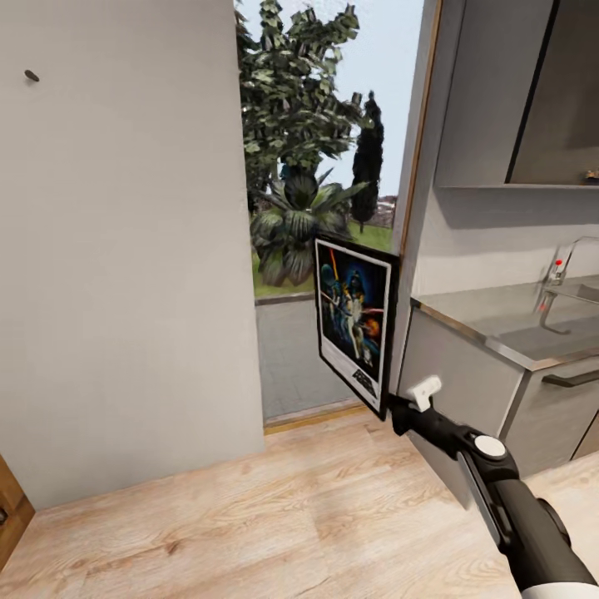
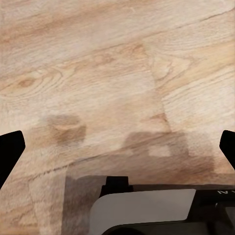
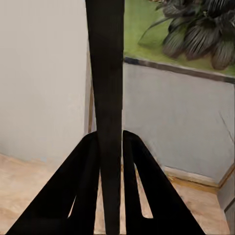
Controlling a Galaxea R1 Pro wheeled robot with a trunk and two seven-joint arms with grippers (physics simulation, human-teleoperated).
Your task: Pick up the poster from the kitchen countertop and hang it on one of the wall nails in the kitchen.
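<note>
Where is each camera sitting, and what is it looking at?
Head view: on the robot's head, looking forward and down at the wall with a nail, the poster and countertop; the right arm shows.
Left wrist view: by the left claw, open, facing the wood floor.
Right wrist view: behind the right claw, shut on the poster's edge, facing the window.
Head and right wrist views share the poster and garden plants.

Black right arm (image 1: 507, 491) with white round joint cap, white bracket near the wrist; slim black fingers (image 3: 83, 196).
</note>
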